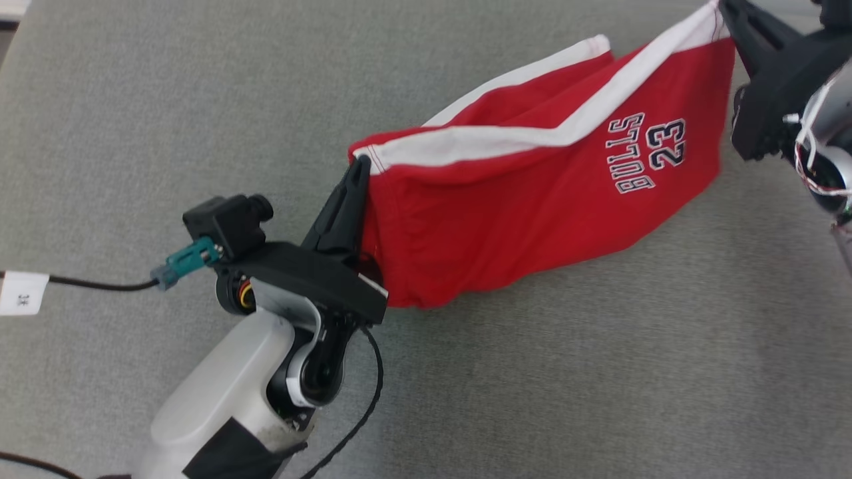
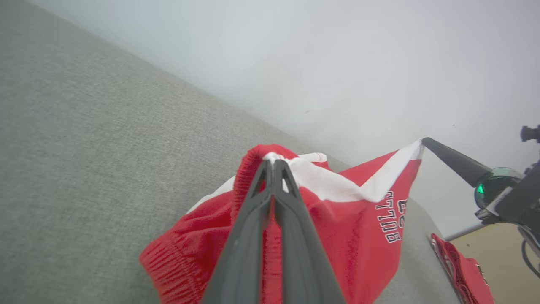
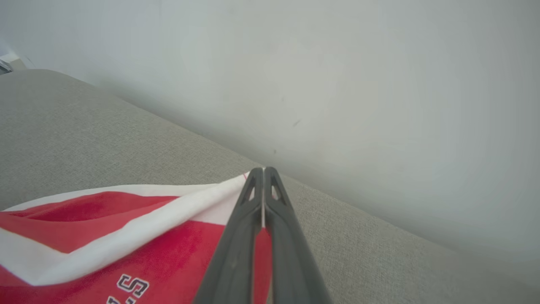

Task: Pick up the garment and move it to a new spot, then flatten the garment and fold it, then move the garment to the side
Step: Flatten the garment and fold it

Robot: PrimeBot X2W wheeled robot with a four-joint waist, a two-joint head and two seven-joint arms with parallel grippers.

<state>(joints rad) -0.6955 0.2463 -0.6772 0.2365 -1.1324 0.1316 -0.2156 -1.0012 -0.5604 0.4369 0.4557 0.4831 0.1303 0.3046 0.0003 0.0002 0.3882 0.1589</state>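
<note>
The work surface was all grey woven cloth (image 1: 133, 133). Nearest me, the left gripper (image 1: 360, 166) had its two dark fingers pinched tight on what looked like the ribbed waistband corner of the red basketball shorts with white side stripes and a BULLS 23 print (image 1: 532, 199). The shorts hung stretched between both arms, sagging in the middle, and the bottom edge seemed to brush the cloth. Further off, the right gripper (image 1: 722, 10) was clamped on a white-trimmed corner, with the plain white wall (image 2: 337, 63) beyond. My worry was that both grips were tiny pinches right at the edge. If the arms pulled apart unevenly, a corner could slip free, and dragging over that grippy cloth would bunch everything up.
</note>
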